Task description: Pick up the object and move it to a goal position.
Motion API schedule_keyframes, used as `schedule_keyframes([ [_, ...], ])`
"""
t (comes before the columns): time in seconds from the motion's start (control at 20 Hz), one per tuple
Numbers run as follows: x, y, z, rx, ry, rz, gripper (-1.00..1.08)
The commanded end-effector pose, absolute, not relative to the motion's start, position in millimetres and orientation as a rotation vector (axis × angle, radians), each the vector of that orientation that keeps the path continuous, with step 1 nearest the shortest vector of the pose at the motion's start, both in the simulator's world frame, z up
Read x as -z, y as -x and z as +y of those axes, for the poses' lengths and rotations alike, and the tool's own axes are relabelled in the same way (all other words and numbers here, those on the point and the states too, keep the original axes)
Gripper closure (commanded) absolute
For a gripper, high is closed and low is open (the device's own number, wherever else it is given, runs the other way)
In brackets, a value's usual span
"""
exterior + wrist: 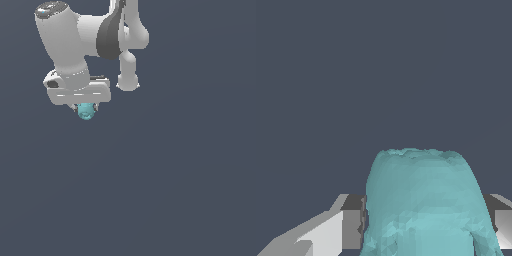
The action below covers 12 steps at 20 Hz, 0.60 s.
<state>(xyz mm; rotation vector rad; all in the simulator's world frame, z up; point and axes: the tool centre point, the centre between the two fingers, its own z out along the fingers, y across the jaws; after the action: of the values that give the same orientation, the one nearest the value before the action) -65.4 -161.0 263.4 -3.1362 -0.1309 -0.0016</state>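
**The robot hand is squeezing a little teal lump**

The white robot arm is reaching in from the top of the exterior view, over toward that view's left side. At its end, the gripper is pointing away from the arm, and a small teal object is sticking out from under the wide white hand part. The object is much smaller than the hand. Most of it is tucked in between the fingers, so only its rounded end is showing in this view.

In the wrist view, the object is looking big and bumpy, with a flat, slightly ragged top. A grey finger is pressing against one side of it, and another finger is pressing against the other side. The gripper is clenching the object tight between them.

All around is a plain dark blue-grey ground. I cannot tell if the object is touching it or hanging above it.
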Motion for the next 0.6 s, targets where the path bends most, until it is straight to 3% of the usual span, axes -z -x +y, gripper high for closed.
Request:
schedule_keyframes([
  [0.0, -281.4, 77.4, -181.2, 0.001, 3.135, -0.132, 1.08],
  [0.55, -329.8, 104.6, -237.1, 0.0, 3.138, -0.133, 1.08],
])
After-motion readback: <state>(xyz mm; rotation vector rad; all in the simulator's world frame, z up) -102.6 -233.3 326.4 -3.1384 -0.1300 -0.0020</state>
